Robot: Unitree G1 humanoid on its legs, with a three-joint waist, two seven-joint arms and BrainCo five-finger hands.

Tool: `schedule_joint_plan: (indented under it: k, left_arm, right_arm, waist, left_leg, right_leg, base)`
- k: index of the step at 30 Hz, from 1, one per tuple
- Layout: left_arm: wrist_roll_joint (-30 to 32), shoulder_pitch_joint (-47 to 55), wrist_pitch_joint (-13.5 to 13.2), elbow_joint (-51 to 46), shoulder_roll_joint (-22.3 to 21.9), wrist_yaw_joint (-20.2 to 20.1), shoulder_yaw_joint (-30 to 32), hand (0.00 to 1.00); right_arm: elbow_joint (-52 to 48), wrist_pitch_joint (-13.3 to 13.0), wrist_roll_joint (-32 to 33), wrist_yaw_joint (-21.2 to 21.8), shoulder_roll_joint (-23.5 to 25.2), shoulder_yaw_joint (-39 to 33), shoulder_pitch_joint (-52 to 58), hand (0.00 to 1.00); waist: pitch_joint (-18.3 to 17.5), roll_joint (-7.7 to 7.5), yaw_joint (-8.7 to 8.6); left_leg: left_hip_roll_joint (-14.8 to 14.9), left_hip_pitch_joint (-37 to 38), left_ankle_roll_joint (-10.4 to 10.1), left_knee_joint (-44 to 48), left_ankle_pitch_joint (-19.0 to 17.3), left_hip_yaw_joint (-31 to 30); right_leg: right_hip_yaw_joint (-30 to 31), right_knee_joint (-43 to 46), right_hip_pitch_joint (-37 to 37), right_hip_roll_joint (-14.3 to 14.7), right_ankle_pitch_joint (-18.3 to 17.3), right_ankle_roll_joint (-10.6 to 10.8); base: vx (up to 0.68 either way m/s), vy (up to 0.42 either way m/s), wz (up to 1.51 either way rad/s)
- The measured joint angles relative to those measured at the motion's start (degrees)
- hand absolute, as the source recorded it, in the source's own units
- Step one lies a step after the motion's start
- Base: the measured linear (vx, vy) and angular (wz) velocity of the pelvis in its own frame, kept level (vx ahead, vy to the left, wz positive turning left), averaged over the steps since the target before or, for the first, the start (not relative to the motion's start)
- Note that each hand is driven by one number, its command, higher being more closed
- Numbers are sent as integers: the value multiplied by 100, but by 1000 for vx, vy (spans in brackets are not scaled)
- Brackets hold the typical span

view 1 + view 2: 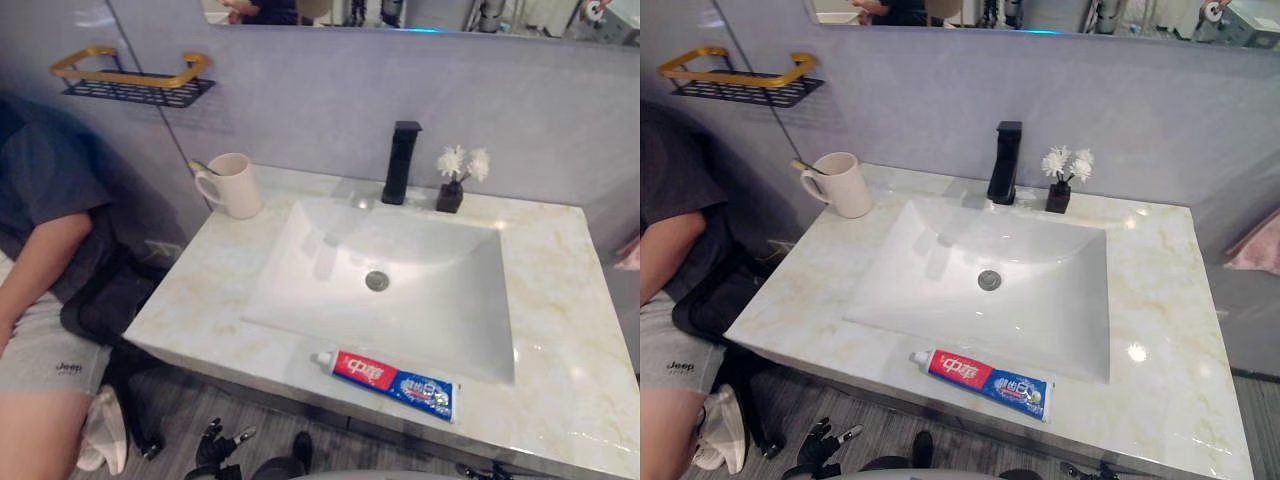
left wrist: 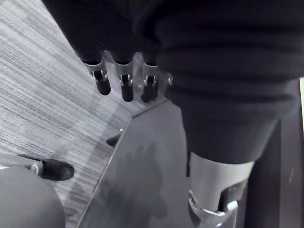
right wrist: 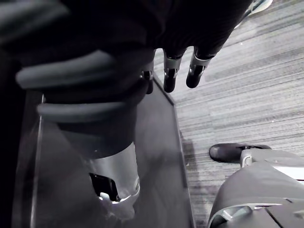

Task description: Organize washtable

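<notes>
Toothpaste tube (image 1: pixel 385 378), red-blue printed label, on washtable (image 1: pixel 560 300) front edge; left hand (image 2: pixel 126 83), right hand (image 3: pixel 170 76) relaxed, empty.

Bathroom washstand. Shown by a marbled tabletop (image 1: pixel 570 300) with a sunken white basin (image 1: pixel 440 310) and its drain (image 1: pixel 377 281), a black tap (image 1: pixel 402 160) at the back edge, and a mirror (image 1: pixel 420 12) above grey wall panels (image 1: pixel 300 90). Backed up by a mug (image 1: pixel 235 185) with a toothbrush (image 1: pixel 200 167) in it, a tube of toothpaste (image 1: pixel 395 383) on the front edge, a small vase of white flowers (image 1: pixel 455 180) just beside the tap, and a black wire shelf (image 1: pixel 135 85) with a gold rail fixed to the wall at the left.
</notes>
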Motion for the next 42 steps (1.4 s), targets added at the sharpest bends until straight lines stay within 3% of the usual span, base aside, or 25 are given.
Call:
schedule_joint_plan:
  k: [4, 7, 11, 16, 18, 22, 23, 27, 29, 33, 36, 42]
  left_arm:
    - [4, 11, 3, -72, 263, 11, 791, 0]
    - [-8, 99, 15, -869, 749, 80, 1440, 0]
    - [25, 231, -12, -3313, 1494, 332, 2287, 0]
    - [489, 145, -263, -5772, 2074, 718, 2580, 0]
    - [726, -27, -347, -6526, 2289, 741, 2297, 0]
    - [1570, -598, -640, -7718, 2875, 545, 489, 0]
    - [1696, -797, -753, -7832, 3025, 380, -245, 0]
    - [1849, -1420, -872, -7610, 3249, -324, -2080, 0]
    - [2014, -1673, -871, -7284, 3248, -550, -2665, 0]
    - [2241, -1766, -828, -6758, 3229, -1088, -3499, 0]
    - [2297, -1751, -782, -6475, 3218, -1410, -3645, 0]
    - [2482, -1539, -783, -6408, 3220, -1652, -3677, 0]
  right_arm:
    - [-11, 0, 0, 19, -6, 5, -13, 0]
    - [-12, 7, 2, 23, -22, 1, 13, 0]
    - [-38, 7, 7, 71, -38, 3, 268, 0]
    - [-73, 4, 22, 166, -67, 0, 486, 0]
    - [-90, 4, 27, 224, -81, -4, 532, 0]
    - [-268, 4, 27, 306, -154, 10, 612, 0]
    - [-272, 4, 27, 377, -204, 56, 596, 0]
    - [-277, 4, 25, 511, -263, 294, 479, 0]
    - [-277, 4, 21, 520, -265, 412, 433, 0]
    - [-289, 3, -2, 573, -270, 584, 342, 0]
    - [-302, 3, -49, 634, -256, 628, 314, 0]
    - [-330, 3, -122, 630, -257, 649, 250, 0]
  waist:
    - [-1, -6, 21]
    - [1, 8, 67]
    - [-34, 8, 330]
    - [-221, 11, 326]
    - [-231, 5, 307]
    - [-250, 113, 222]
    - [-271, 137, 117]
    - [-266, 136, -41]
    - [-260, 123, -136]
    - [-230, 73, -216]
    - [-182, -6, -260]
    - [-148, -61, -287]
  left_leg:
    - [-13, -62, 2, -35, 1, -64]
    - [-17, -174, 2, -29, 1, -162]
    - [-12, -216, -1, 0, 2, -211]
    - [-30, -266, -79, 111, 68, -347]
    - [-42, -261, -65, 190, 59, -366]
    - [-20, -268, -64, 210, 52, -424]
    - [-3, -269, -64, 199, 51, -437]
    - [103, -170, -93, 150, 54, -318]
    - [188, -164, -109, 147, 45, -301]
    - [282, -164, -134, 147, 33, -155]
    - [320, -134, -136, 153, 33, -112]
    - [376, -124, -175, 147, -11, 36]
  right_leg:
    - [-120, 23, 5, -1, -29, 42]
    - [-260, -4, -7, 23, -28, 39]
    - [-370, -35, 17, 34, 10, -18]
    - [-503, -81, 113, 32, 25, -37]
    - [-530, -103, 183, 47, 25, -37]
    - [-524, -133, 187, 97, 24, -39]
    - [-526, -135, 189, 111, 24, -39]
    - [-362, -144, 176, 195, 35, -68]
    - [-338, -143, 169, 244, 19, -100]
    - [-179, -140, 82, 325, 24, -139]
    - [-67, -140, 81, 367, 21, -147]
    - [30, -150, 9, 390, 17, -152]
  base:
    - [-103, 12, 20]
    - [-58, -2, 25]
    - [12, -14, 12]
    - [53, -26, 11]
    - [34, -24, 6]
    - [0, 0, 0]
    - [0, 0, 0]
    - [-9, -32, -17]
    - [2, -48, -13]
    - [21, -45, -20]
    - [41, -40, -12]
    - [35, -26, -14]
